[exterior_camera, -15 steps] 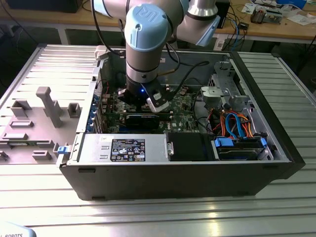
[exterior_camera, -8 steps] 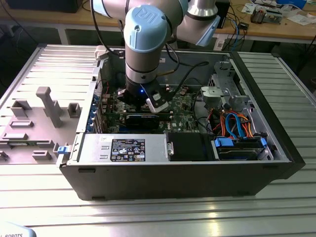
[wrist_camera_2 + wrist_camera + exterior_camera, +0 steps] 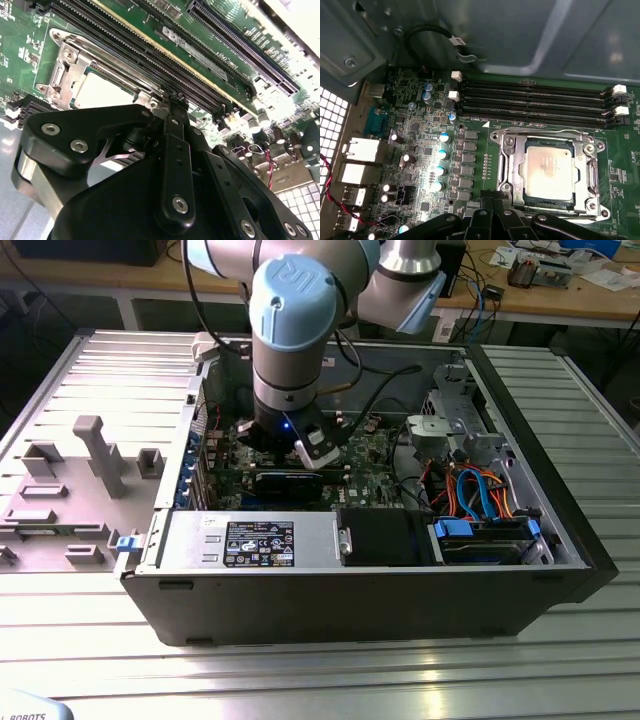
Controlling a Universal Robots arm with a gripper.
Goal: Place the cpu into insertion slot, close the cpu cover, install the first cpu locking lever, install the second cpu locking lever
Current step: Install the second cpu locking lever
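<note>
Down inside the open computer case, the gripper has its black fingers drawn together with nothing between them, the tips hovering just above the green motherboard at the edge of the insertion slot.

One cpu lies flat in that slot, its dull silver top showing through the window of the one cpu cover, which is folded down around it. In the second wrist view the same cpu and cover sit just beyond the fingertips. A thin wire lever runs along the socket's far edge in the first wrist view; whether it is latched cannot be told.

Beside the socket, four long memory slots run parallel, all without modules. Between slot and rear ports stands a field of small capacitors, leaving little room on that side.

In the exterior view the arm reaches down into the case from above, near the middle of the board. Toward the exterior view's right, the case holds a bundle of blue and orange cables and a drive bay; a silver power supply lies along its near wall. A grey fixture tray rests outside on the exterior view's left.
</note>
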